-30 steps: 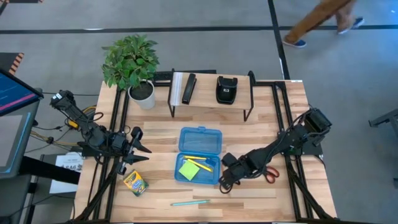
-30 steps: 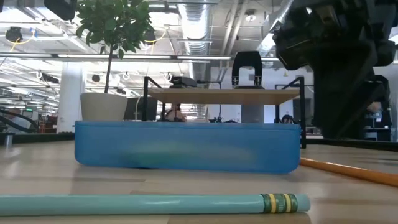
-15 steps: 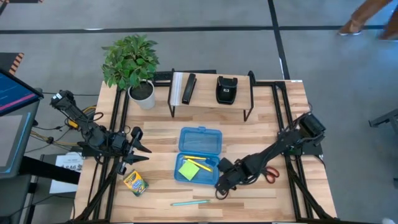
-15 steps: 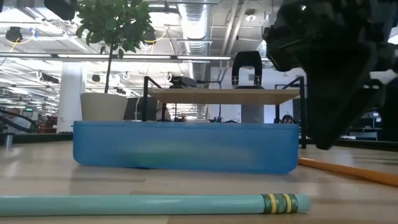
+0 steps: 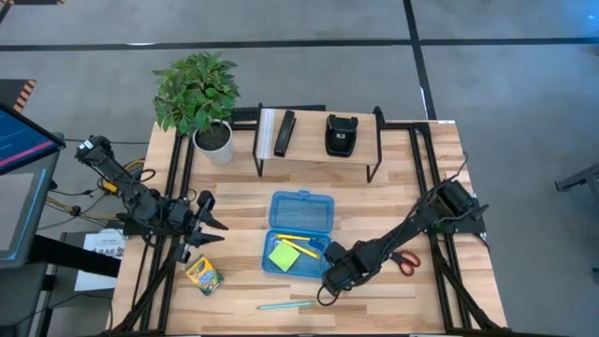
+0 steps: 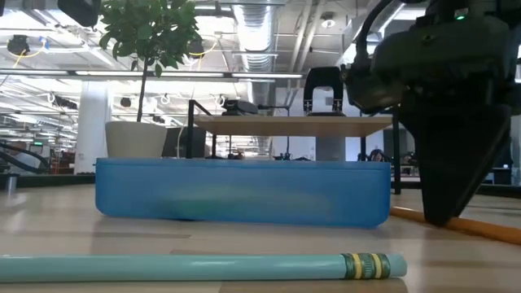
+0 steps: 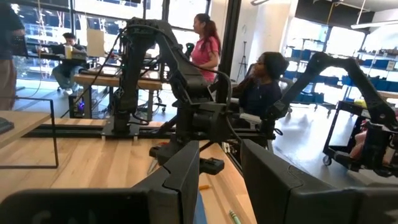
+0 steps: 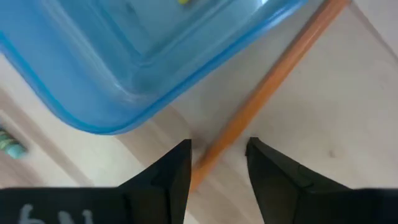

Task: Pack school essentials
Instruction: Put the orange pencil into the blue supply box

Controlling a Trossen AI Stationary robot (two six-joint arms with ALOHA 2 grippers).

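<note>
My right gripper (image 5: 325, 284) (image 8: 219, 155) points down at the table by the near right corner of the blue translucent box (image 5: 298, 251). It is open, one finger on each side of an orange pencil (image 8: 268, 93) (image 6: 460, 225) that lies flat beside that corner. Inside the box lie a lime-green sticky-note pad (image 5: 284, 255) and a yellow pencil (image 5: 301, 245). On the table rest a teal pencil (image 5: 285, 304) (image 6: 195, 267), the crayon box (image 5: 203, 274) and red-handled scissors (image 5: 408, 262). My left gripper (image 5: 211, 230) (image 7: 221, 180) waits, open, near the left edge.
The box's lid (image 5: 301, 211) lies open toward the far side. Behind it a low shelf (image 5: 318, 150) carries a black bar (image 5: 284, 133) and a black hole punch. A potted plant (image 5: 198, 94) stands at the far left. People sit in the room beyond.
My right gripper has moved toward the table's near left and come down beside the box's corner, over the orange pencil. The objects on the table have stayed in place.
</note>
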